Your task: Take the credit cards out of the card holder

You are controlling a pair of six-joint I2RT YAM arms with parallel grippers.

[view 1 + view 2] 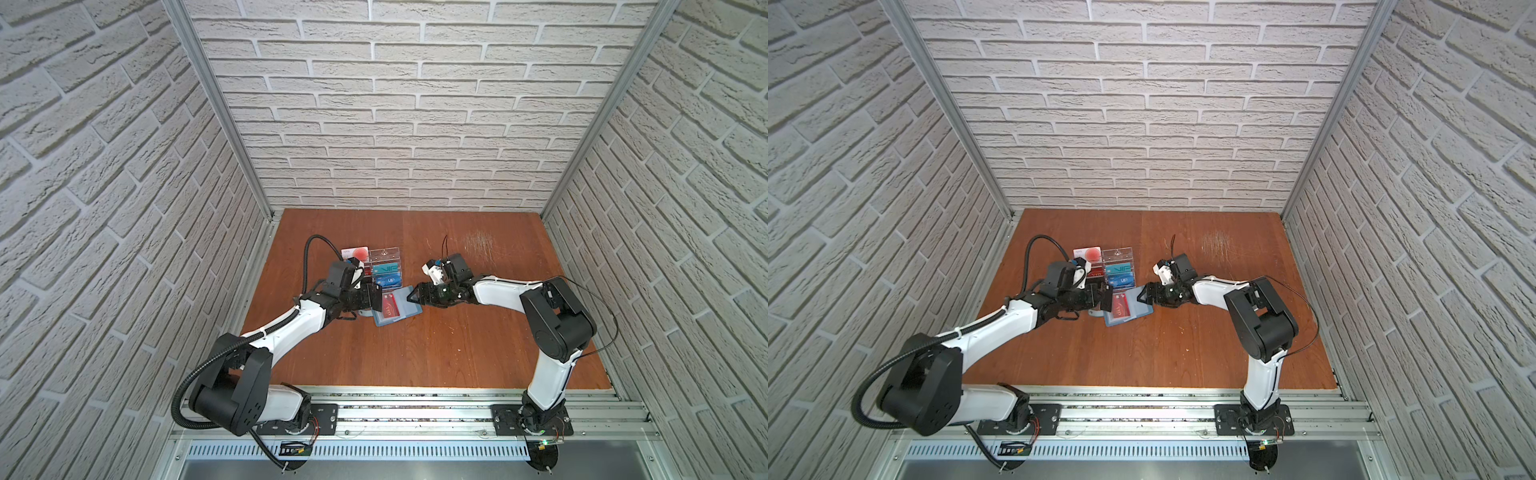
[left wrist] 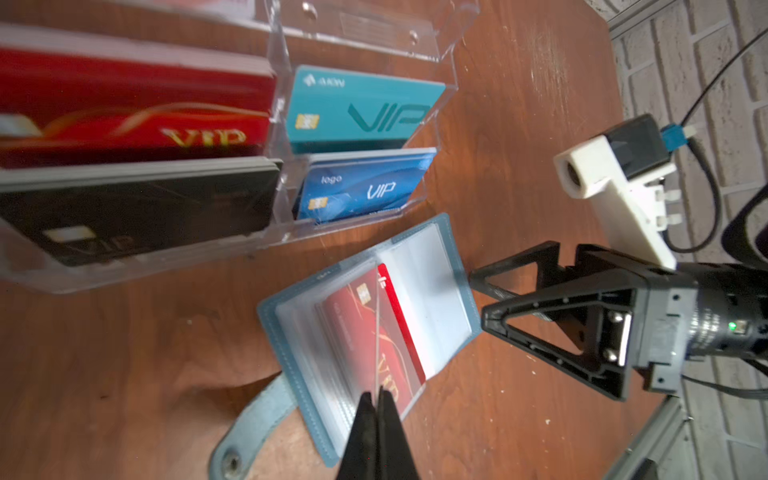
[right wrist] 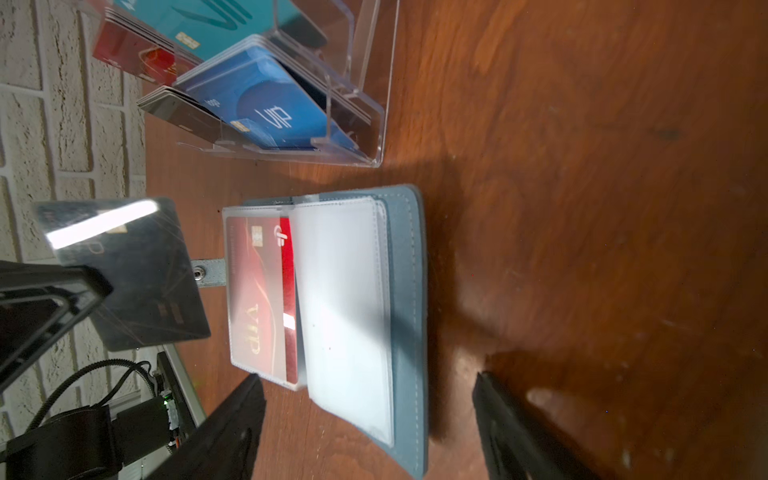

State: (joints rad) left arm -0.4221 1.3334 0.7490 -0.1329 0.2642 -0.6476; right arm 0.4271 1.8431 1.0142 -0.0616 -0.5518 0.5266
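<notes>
White brick-pattern walls (image 1: 374, 104) close three sides of one brown wooden tabletop (image 1: 457, 340). Left of its middle stands one clear rack (image 1: 385, 270). Just in front of it, one slate-blue card holder (image 1: 401, 309) lies open, with its cloudy sleeves up and its strap out. The right end effector (image 2: 478, 298), fingers spread, sits beside the holder's edge. The left end effector (image 2: 376, 401) is clamped on one black card (image 3: 137, 274). One red card (image 3: 257, 291) shows in a sleeve; possibly more lie beneath.
</notes>
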